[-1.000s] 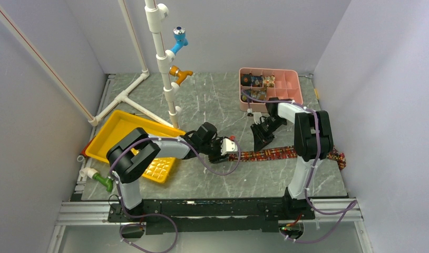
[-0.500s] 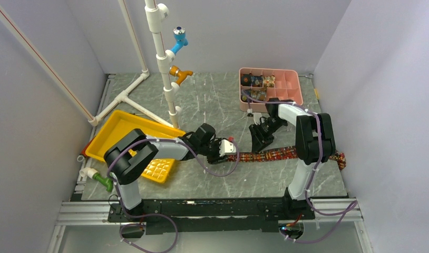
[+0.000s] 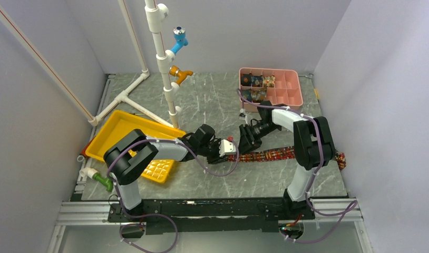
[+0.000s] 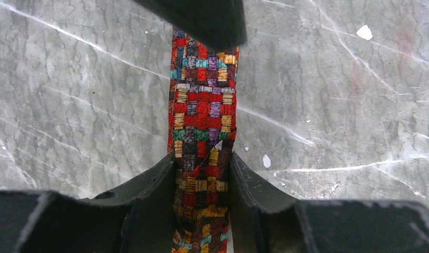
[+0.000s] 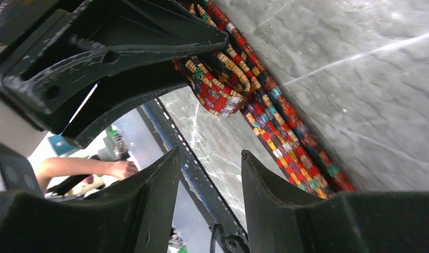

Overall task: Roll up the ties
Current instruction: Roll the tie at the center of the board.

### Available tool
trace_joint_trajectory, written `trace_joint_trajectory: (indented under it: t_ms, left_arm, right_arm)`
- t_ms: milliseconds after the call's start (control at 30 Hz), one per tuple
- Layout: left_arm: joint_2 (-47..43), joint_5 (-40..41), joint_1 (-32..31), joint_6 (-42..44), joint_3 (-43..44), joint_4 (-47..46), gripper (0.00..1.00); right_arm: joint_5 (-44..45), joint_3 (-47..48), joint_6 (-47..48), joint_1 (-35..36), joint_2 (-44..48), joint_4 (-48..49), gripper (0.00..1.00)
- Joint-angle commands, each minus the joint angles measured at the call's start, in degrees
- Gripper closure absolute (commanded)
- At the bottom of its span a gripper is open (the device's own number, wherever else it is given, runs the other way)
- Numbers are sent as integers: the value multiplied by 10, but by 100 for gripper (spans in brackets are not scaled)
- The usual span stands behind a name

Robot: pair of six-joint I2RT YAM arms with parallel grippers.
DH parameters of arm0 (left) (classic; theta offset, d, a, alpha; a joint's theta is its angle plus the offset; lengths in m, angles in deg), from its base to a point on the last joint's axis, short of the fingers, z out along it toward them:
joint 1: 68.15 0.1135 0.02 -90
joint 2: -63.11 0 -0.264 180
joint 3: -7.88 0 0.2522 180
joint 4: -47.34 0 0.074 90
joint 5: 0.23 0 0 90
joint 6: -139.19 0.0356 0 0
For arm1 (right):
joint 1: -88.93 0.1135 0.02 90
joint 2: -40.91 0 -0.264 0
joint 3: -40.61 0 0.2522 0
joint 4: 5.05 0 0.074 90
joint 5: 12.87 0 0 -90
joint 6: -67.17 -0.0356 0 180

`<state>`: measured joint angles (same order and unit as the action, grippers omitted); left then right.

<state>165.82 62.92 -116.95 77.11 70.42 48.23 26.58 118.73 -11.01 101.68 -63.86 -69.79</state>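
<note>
Tie (image 3: pixel 275 154): flat, end folded over.
Left gripper (image 4: pixel 202 166): pinching that fold.
Right gripper (image 5: pixel 210 158): empty, parted, now moved alongside; roll barely begun.

Bright, even light, soft shadows; the tie (image 4: pixel 202 105) is sharp, near edges blurred.

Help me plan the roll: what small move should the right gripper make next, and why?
Probably ease the open right gripper onto the folded end of the tie and close: the left gripper pinches that fold, and the right one holds nothing.
</note>
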Motion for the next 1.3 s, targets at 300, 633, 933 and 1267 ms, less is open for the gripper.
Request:
trace_joint_trajectory:
  t_ms: [300,633,933,1267]
  left_arm:
    - [9,24,-2,-12,-28,62,59]
    - [14,24,-2,-20,-26,58,57]
    - [-70,-46,75,-79,-103,5,27]
    - [-69,-74,79,26,-134,-71,28]
  right_arm:
    - [-45,-12,-106,45,-51,137,49]
    - [27,-13,-110,65,-79,153,76]
    - [133,-11,-94,69,-116,145,100]
    - [156,-4,-85,71,-147,140,100]
